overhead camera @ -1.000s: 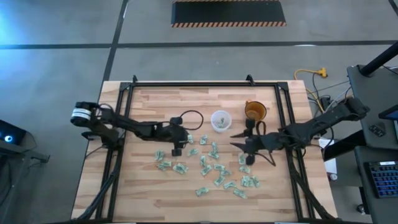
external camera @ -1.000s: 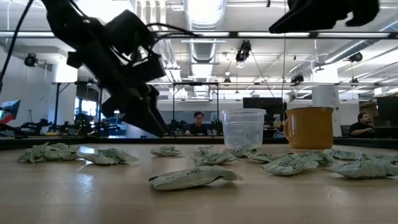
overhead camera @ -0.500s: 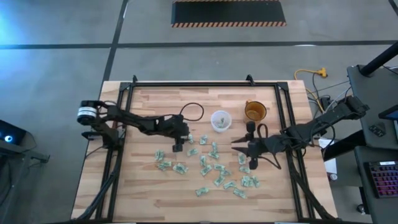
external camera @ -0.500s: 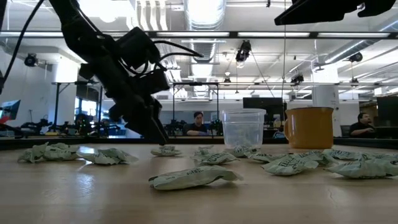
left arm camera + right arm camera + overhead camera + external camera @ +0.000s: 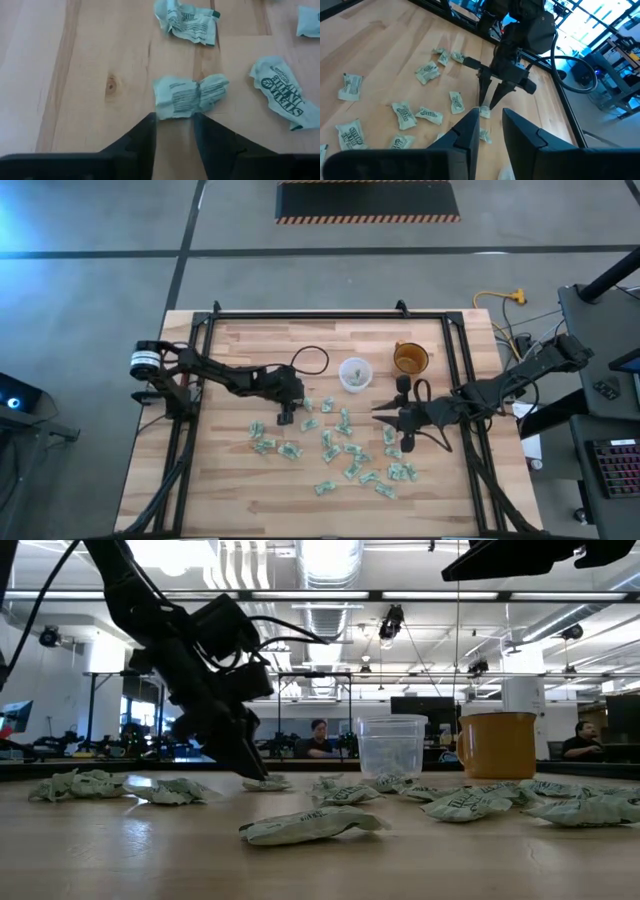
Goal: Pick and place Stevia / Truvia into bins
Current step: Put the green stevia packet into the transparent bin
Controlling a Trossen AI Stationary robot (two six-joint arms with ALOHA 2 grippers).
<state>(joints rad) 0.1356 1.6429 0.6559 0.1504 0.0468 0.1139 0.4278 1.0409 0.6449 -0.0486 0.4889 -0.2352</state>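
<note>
"stevia" printed on a pale green sachet (image 5: 282, 95)

A pale, matt wooden table (image 5: 75, 60) with visible grain and a knot is seen. Crinkled paper sachets (image 5: 190, 96), printed green, are noted. The bin (image 5: 391, 745) is of translucent, smooth plastic.

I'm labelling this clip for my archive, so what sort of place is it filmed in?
Probably an open-plan robotics lab or workshop. Exposed silver ceiling ducts run overhead, people sit at distant desks with monitors, and a pale wooden-plank table in a black metal frame stands on grey concrete floor with a hazard-striped black mat.
</note>
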